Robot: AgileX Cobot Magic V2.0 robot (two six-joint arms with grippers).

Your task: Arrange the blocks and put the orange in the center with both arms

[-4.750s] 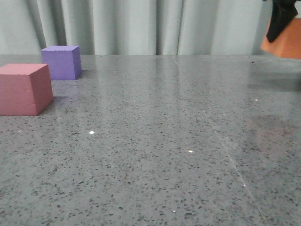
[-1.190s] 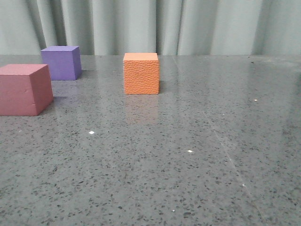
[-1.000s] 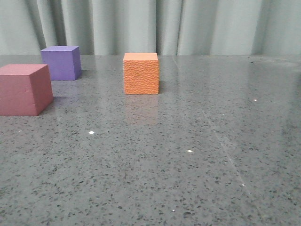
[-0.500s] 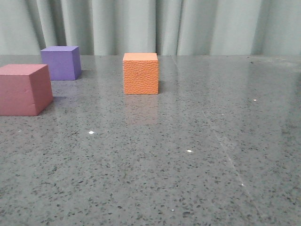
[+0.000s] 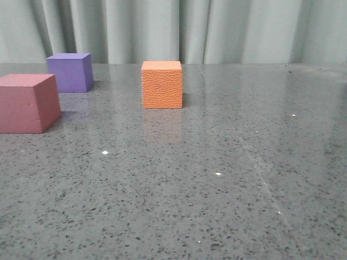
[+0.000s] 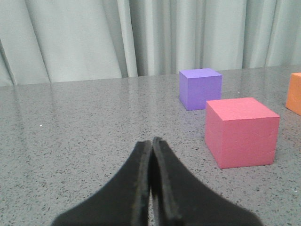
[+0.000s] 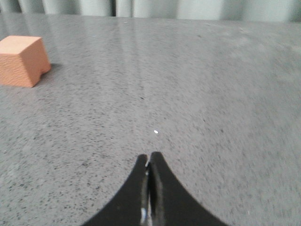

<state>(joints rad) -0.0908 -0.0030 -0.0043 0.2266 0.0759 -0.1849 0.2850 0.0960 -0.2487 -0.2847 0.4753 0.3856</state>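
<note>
Grey curtain behind, speckled grey desk (image 5: 179, 179) in front, three foam cubes on it. Change since earlier: the orange cube (image 5: 162, 84) was up in the right pincer at the far right edge of the front view; now it sits flat on the desk around mid-width, towards the back, nothing touching it. No visible shift over the last second, so it is released and settled.

Task read: orange looks placed in the centre. The other two aren't arranged around it yet. Purple cube (image 5: 70, 72) and pink-red cube (image 5: 28, 103) both sit to the left of orange, purple further back, pink-red nearer the camera, a small gap between them. Right side of orange is bare desk. My guess is one of those two has to go to the right of orange.

Arms: neither shows in the front view. Left pincer (image 6: 151, 146) is fully closed, fingertips pressed together, holding nothing, low over the desk, pointing past the pink-red cube (image 6: 241, 132) and purple cube (image 6: 200, 88); near them, not touching. Right pincer (image 7: 149, 162) is also closed and empty, well apart from the orange cube (image 7: 22, 60), which shows off to one side of its view.
</note>
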